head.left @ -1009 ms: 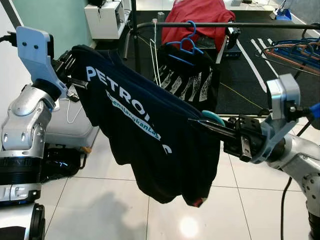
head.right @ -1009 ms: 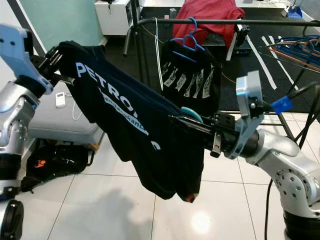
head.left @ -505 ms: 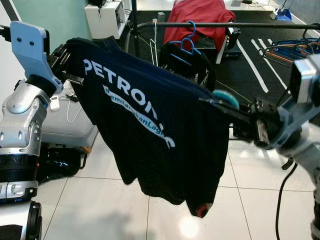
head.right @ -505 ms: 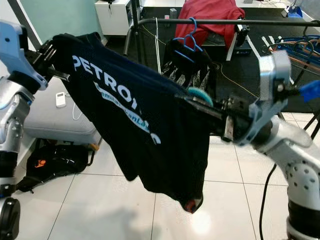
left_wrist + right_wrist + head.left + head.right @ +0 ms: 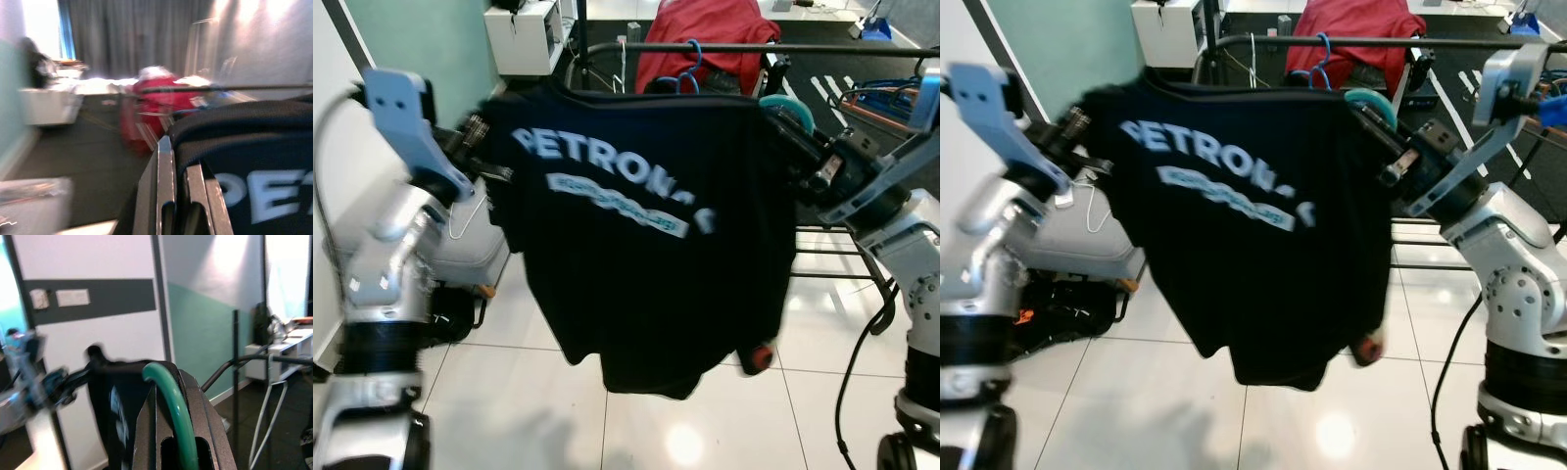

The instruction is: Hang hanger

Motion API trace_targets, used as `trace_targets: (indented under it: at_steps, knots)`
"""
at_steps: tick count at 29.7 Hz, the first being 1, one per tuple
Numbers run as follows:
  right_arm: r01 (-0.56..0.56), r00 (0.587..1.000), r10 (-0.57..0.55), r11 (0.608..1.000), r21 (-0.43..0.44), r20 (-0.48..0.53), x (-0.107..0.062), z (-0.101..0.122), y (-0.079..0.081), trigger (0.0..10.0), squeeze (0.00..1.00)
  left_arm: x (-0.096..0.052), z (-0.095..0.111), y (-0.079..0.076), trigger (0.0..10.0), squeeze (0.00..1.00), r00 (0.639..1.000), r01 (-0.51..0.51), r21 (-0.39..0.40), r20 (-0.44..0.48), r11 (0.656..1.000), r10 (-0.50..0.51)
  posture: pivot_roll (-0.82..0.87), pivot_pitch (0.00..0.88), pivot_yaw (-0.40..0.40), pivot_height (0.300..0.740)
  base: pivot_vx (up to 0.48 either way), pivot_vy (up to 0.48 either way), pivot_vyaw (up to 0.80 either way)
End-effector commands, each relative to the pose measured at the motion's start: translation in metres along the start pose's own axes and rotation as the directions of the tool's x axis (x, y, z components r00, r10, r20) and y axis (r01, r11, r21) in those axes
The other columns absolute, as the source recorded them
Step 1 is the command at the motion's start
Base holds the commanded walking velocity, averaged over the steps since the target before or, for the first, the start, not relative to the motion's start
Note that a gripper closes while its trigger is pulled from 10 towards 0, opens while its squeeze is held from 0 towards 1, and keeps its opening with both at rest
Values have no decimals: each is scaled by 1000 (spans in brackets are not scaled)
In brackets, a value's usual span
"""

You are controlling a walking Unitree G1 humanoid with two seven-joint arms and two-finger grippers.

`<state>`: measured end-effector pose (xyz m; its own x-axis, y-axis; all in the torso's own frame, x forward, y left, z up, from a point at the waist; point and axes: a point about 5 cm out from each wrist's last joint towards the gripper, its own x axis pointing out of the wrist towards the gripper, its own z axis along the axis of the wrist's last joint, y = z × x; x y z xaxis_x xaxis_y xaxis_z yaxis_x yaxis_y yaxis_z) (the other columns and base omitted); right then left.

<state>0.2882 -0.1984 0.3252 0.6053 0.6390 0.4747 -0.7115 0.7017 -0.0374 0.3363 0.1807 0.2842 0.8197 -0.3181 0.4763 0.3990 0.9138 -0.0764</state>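
A dark T-shirt (image 5: 646, 225) with pale lettering hangs spread between the two arms, its hem dangling free above the floor (image 5: 509, 401), which is glossy white tile with grey grout lines and a bright lamp reflection below the shirt. The left gripper (image 5: 478, 147) pinches one shoulder of the shirt, its jaws closed on the fabric; in the left wrist view the black fingers (image 5: 166, 196) press together right against the dark cloth. The right gripper (image 5: 783, 122) has its jaws closed on the green hanger (image 5: 168, 406), whose curved hook lies between the fingers in the right wrist view and shows teal just above them in the head views, at the shirt's other shoulder. Just behind and slightly above both jaws runs the black clothes rail (image 5: 842, 48), from which a blue hanger (image 5: 688, 61) hooks; the shirt's top edge sits close under that rail, though whether it touches cannot be told. Beyond the rail a red cloth (image 5: 705, 34) is draped over something on a dark carpeted floor with white stripes. Outward of the left jaws stands a mint-green wall (image 5: 421, 39) with a white shelf unit (image 5: 524, 34) next to it, and below them a grey padded seat (image 5: 460, 250) carries a white cable, with a black bag (image 5: 1058, 304) on the tiles beneath. The head views are blurred around the left arm and the lettering.
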Motion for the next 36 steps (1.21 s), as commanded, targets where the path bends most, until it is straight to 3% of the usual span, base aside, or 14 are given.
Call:
trace_targets:
  at_steps: [1,3,6,7,10,11,17,25,26,27,28,30,36]
  knots:
    - [14,999,-13,999,-31,52,1,8,-1,0,0,-1,6,-14,10000,0,997,77,-36,36,996,-75,-121,139,43,740,0,0,0]
    - [-7,1000,8,999,-40,8,6,-4,4,0,0,0,4,-40,10000,0,979,201,-93,62,975,-196,-121,139,43,740,0,0,0]
    - [-12,1000,12,999,-44,-3,7,-6,5,0,0,0,4,-45,10000,0,974,223,-103,67,969,-217,-121,139,43,740,0,0,0]
    - [-45,998,43,998,-38,-43,10,-19,12,0,0,1,4,-56,10000,0,963,263,-130,87,956,-254,-119,141,42,740,0,0,0]
    - [-76,993,73,997,-27,-93,12,-33,20,0,0,3,5,-64,10000,0,956,287,-153,106,946,-273,-119,141,42,740,0,0,0]
    - [-115,981,108,993,-35,-160,14,-49,29,0,0,4,6,-70,10000,0,951,301,-169,118,938,-284,-120,144,44,740,0,0,0]
    - [-186,940,161,981,-57,-301,12,-81,46,0,0,6,11,-74,10000,0,946,318,-185,136,930,-296,-114,145,43,740,0,0,0]
    - [-149,956,138,989,-21,-260,17,-82,47,0,0,4,6,-72,10000,0,953,299,-183,102,936,-285,-114,143,42,740,0,0,0]
    - [-54,975,57,998,20,-215,20,-82,42,4863,0,4,-6,-70,10000,0,969,245,-157,35,957,-243,-115,136,40,740,0,0,0]
    - [-54,975,57,998,20,-215,20,-82,42,4863,0,4,-6,-70,10000,0,969,245,-157,35,957,-243,-115,136,40,740,0,0,0]
    - [-15,981,25,999,50,-195,22,-83,40,10000,0,3,-12,-69,10000,0,974,223,-148,4,963,-225,-115,136,40,740,0,0,0]
    - [18,987,-1,994,103,-163,24,-87,40,10000,0,0,-20,-69,10000,0,980,188,-150,-31,971,-195,-114,134,41,740,0,0,0]
    - [35,987,-17,993,114,-157,24,-94,42,10000,0,-7,-36,-62,10000,0,987,98,-102,-117,990,-110,-106,127,43,740,0,0,533]
